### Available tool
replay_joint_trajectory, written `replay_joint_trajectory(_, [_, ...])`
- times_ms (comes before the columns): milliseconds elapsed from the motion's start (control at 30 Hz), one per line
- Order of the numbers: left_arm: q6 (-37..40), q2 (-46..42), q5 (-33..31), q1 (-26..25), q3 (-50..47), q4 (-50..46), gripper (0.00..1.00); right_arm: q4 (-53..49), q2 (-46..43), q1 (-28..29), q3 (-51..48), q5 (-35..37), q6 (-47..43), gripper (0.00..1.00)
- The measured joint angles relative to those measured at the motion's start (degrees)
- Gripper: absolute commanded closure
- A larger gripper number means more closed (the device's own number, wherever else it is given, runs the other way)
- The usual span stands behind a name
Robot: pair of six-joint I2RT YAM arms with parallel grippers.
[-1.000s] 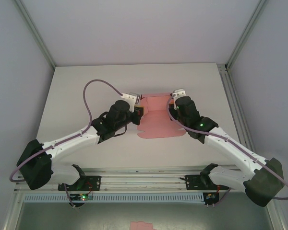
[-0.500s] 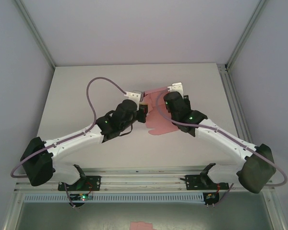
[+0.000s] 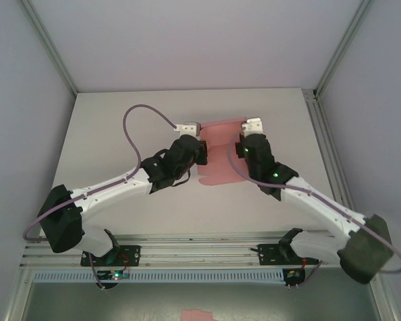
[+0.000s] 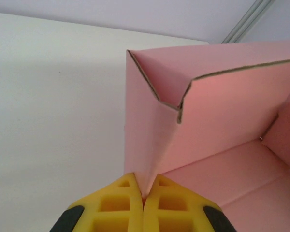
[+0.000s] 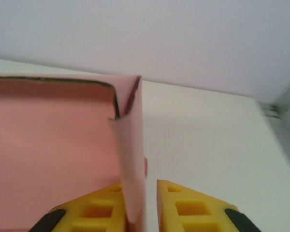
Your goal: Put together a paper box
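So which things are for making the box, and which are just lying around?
For the job:
- box, pink, walls partly folded up
- left fingers, pinching one wall
- right fingers, either side of the other wall, not squeezing

Just lying about:
- scrap, small and pink, down past the arms' bases

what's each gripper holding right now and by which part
The left gripper pinches the paper box by its left wall; the right gripper straddles the right wall, jaws apart, unclamped.
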Motion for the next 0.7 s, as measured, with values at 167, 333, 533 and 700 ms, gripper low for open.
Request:
replay_joint_trajectory(167, [0.11,-1.18,-0.07,0.07,-1.92,0.98,1.0,4.31,-8.37,-4.31,-3.78,-16.92,-0.85,0.26])
replay_joint_trajectory(333, [2.34,-3.19,-0.2,0.13,-5.01,2.03,1.0,1.79,-15.17,-4.87,-3.23,-25.75,-1.25,0.02])
replay_joint_trajectory(533, [8.02,-6.29,3.98,0.13,-11.04,8.26,1.0,-3.34,-21.97,-7.21,-1.51,-22.47,-0.13,0.02])
replay_joint_trajectory(700, [13.86,-9.27,11.19,0.13,-16.94,16.26,1.0,-9.77,-20.17,-15.32,4.2,-20.55,3.34,0.02])
